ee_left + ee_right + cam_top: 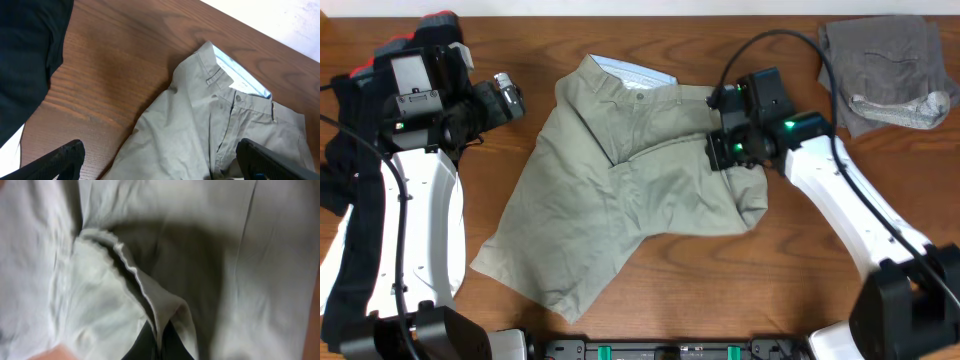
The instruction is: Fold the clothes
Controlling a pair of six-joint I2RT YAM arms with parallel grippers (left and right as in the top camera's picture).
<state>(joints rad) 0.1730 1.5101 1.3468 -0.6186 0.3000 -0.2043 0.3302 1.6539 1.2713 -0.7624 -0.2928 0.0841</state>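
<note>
While the right gripper [722, 150] pinches a fold of the shorts [620, 200] at their right side, the left gripper [506, 97] hangs wide open, empty, just beside them.

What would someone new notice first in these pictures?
The large khaki-beige cotton shorts sprawl crumpled across the middle of the wooden table. The right gripper pinches a fold at their right edge, while the left gripper hangs open at upper left. A crumpled grey garment lies in the top right corner.
</note>
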